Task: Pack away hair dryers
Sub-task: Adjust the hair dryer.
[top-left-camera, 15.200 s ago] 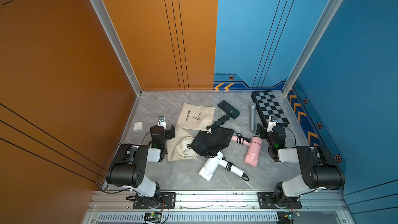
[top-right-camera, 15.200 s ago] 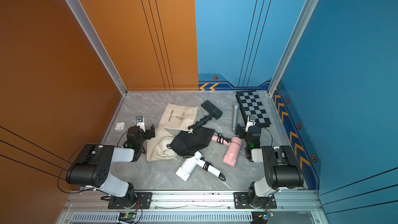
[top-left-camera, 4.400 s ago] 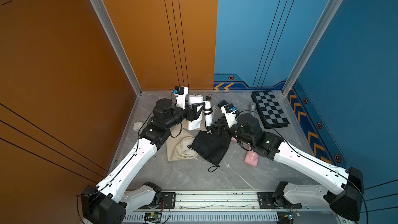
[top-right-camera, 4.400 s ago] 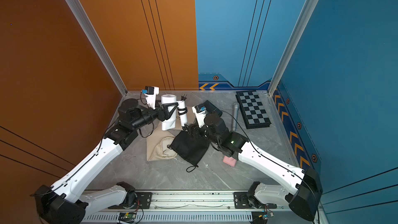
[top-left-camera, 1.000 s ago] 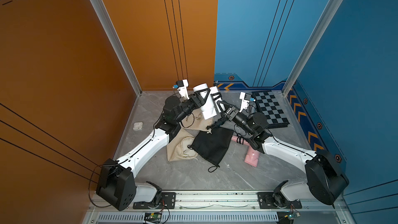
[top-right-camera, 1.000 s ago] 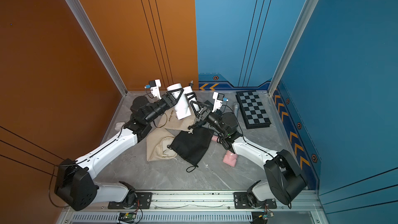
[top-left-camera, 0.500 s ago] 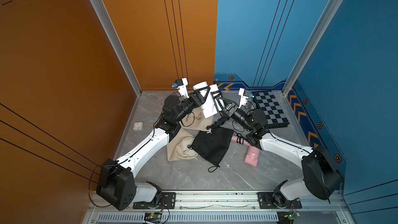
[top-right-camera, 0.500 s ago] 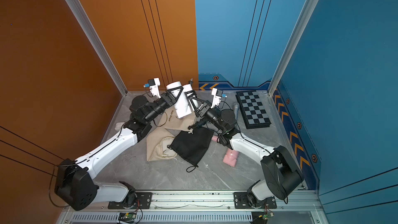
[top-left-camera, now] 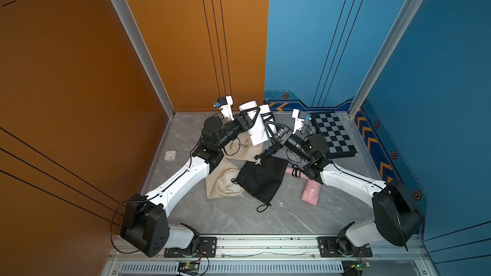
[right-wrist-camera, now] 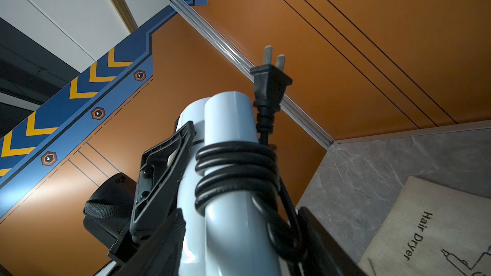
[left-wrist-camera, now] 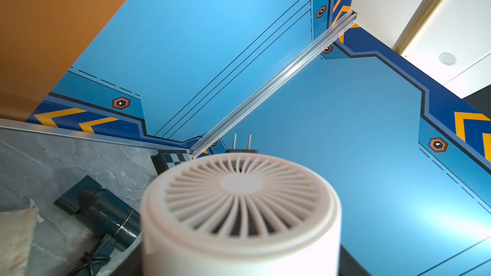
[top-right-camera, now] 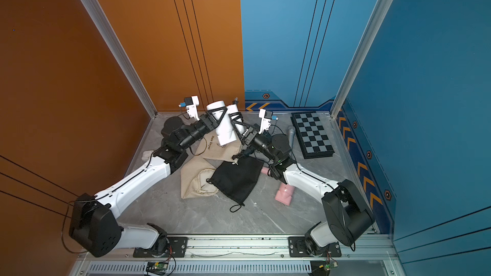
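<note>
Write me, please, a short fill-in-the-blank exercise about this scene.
The left gripper holds the white hair dryer, whose wound cord is ___ in colour.
In both top views the pink hair dryer is partly hidden by the ___ arm.
The printed beige bag reads "Hair ___".
Missing words: black; right; Dryer.

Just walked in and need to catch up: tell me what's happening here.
The left arm holds the white hair dryer up by its barrel, jaws clamped. The right arm's jaws flank its cord-wrapped handle; grip unclear. The pink hair dryer and black hair dryer lie on the table near the cloth bags.
</note>
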